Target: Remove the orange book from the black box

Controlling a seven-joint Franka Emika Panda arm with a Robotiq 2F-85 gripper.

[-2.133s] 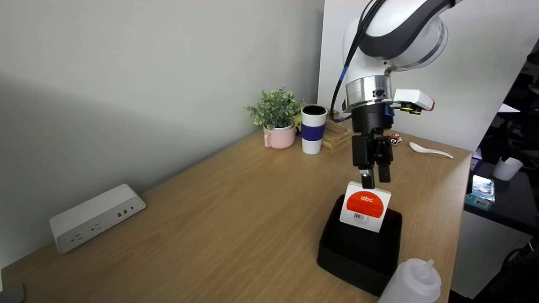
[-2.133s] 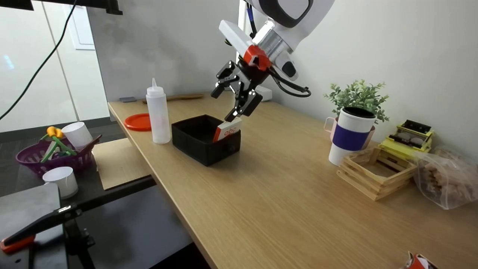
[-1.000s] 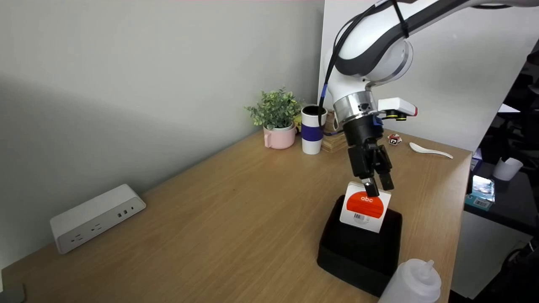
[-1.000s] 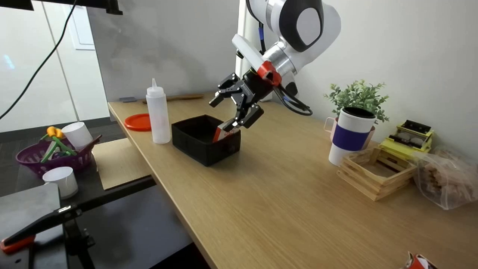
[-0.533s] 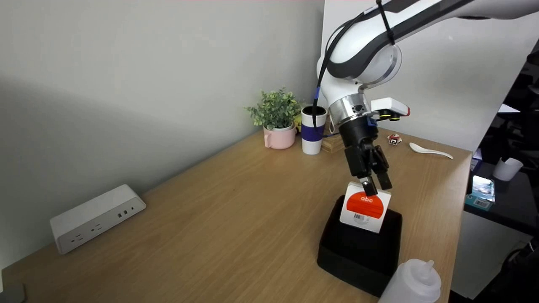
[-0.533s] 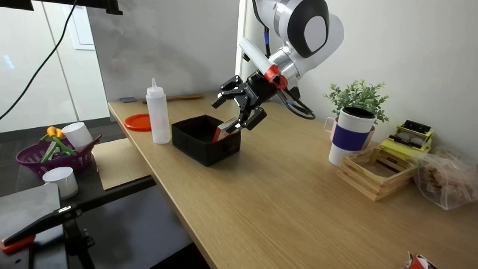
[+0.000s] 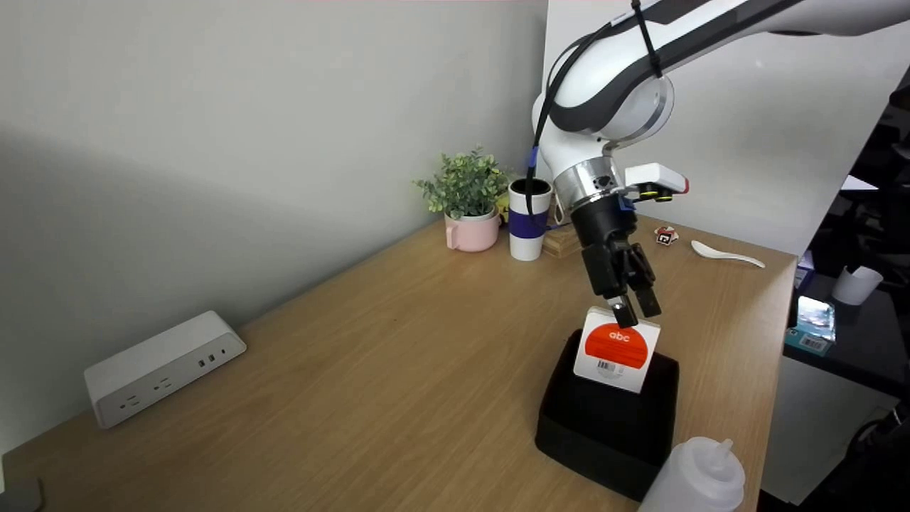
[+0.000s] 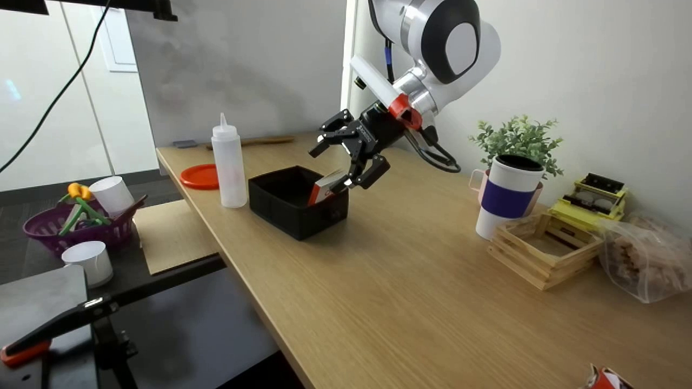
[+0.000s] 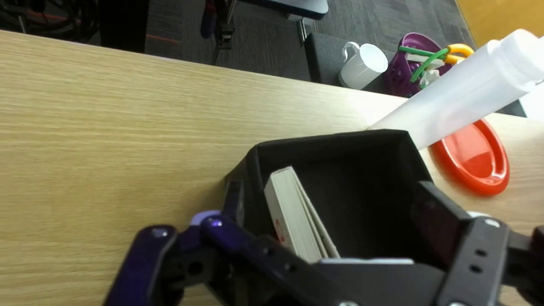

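The orange book (image 7: 616, 347) leans upright inside the black box (image 7: 590, 452), its top edge above the rim in an exterior view. The book (image 8: 321, 191) and box (image 8: 281, 217) also show in an exterior view. My gripper (image 7: 637, 316) is open and tilted just above the book; it also shows in an exterior view (image 8: 327, 169). In the wrist view the book's page edges (image 9: 293, 212) lie between the wide-apart fingers of the gripper (image 9: 332, 197), nearer the left finger. The book's lower part there is hidden by the gripper. I cannot tell whether a finger touches it.
A squeeze bottle (image 8: 229, 162) stands close beside the box, with a red plate (image 8: 200, 176) behind it. A white cup with a purple band (image 8: 508, 195), a potted plant (image 7: 465, 186) and a wooden crate (image 8: 546, 249) stand by the wall. A white power strip (image 7: 165, 370) lies farther off.
Over the two seconds my gripper has come lower, shifted slightly and tilted, with only a slight shift in the last half second. It stays open. The book and box have not moved.
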